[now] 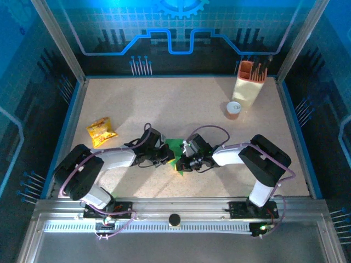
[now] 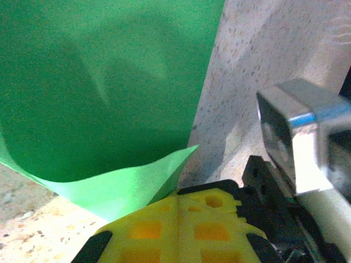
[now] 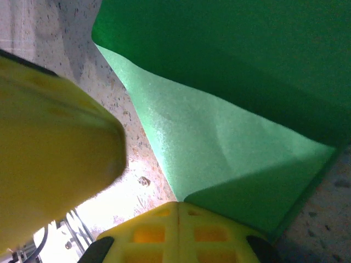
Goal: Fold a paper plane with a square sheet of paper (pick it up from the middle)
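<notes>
Green paper point(image 2: 109, 82) is super thin and floppy, so it creases easily. Left gripper point(image 2: 178, 204) and right gripper point(image 3: 178, 209) both look pinched shut on its edges. I'd grip gently near the fold.

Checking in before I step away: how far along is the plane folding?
Done: the square sheet of paper is partly lifted, a flap turned over showing its paler underside. In hand: the left gripper and right gripper are shut on its edges, seemingly shaping a fold. Left: no pointed dart shape yet.
</notes>
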You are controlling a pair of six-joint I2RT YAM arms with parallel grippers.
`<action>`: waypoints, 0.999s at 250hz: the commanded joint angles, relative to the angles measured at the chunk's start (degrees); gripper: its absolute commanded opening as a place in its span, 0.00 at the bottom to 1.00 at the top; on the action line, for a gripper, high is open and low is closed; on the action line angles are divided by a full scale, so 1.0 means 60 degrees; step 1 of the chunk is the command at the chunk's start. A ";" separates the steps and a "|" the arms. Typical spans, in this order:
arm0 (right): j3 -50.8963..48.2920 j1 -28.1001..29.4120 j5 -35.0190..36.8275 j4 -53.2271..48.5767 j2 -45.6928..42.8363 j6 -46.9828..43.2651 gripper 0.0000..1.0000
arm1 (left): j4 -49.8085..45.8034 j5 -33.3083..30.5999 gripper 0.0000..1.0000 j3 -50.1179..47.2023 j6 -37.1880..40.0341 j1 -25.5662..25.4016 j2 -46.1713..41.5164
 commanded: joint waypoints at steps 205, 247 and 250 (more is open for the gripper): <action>-0.0450 -0.0164 0.0425 -0.1043 0.0285 -0.0114 0.00 | 0.0500 -0.0223 0.00 -0.0494 0.0856 0.2046 0.0533; -0.0443 -0.0218 0.0371 -0.0994 0.0240 -0.0122 0.00 | 0.0426 -0.0038 0.00 -0.0467 0.0906 0.1980 -0.0414; -0.0446 -0.0216 0.0333 -0.0981 0.0242 -0.0120 0.00 | 0.0454 0.0003 0.00 -0.0464 0.0902 0.1971 -0.0453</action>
